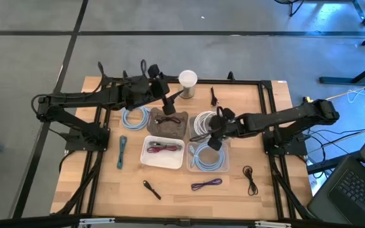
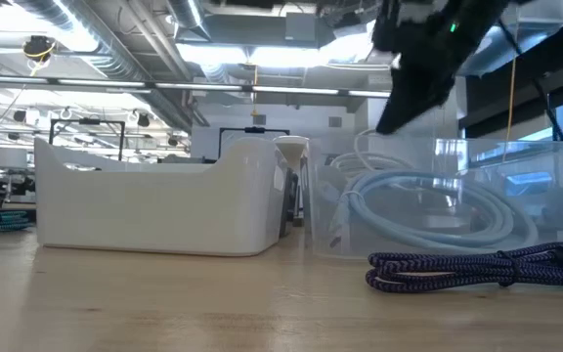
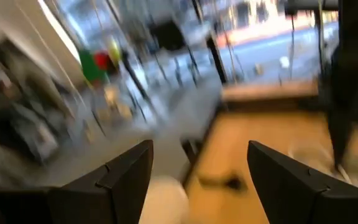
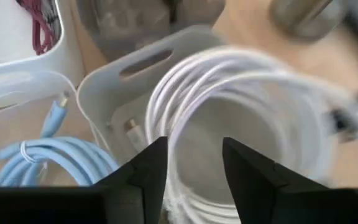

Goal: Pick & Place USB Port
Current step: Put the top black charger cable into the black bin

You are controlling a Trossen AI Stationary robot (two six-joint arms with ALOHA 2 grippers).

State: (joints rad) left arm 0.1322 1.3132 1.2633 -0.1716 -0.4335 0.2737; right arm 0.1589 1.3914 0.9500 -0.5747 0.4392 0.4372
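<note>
My right gripper point(image 1: 215, 138) point(image 4: 194, 144) is low and opening in a white bin point(image 4: 104, 93) that holds a coiled white cable point(image 4: 247, 93) point(image 1: 203, 121). Strands of the cable are between its fingers. Beside that bin, a clear bin point(image 2: 555, 166) holds a light-blue coiled cable point(image 1: 208, 159) point(image 2: 428, 210). My left gripper point(image 1: 168, 107) point(image 3: 201, 146) is open and empty, raised over a brown tray point(image 1: 177, 126) with a dark cable point(image 1: 165, 119). A white tub point(image 1: 163, 159) point(image 2: 154, 205) holds red and dark cables.
Loose cables lie on the wooden table: a purple one point(image 1: 206, 184) point(image 2: 477, 269), black ones point(image 1: 151, 189) point(image 1: 250, 177) point(image 1: 214, 96), a teal one point(image 1: 122, 152) and a light-blue coil point(image 1: 135, 117). A white cylinder point(image 1: 187, 82) stands near the far edge.
</note>
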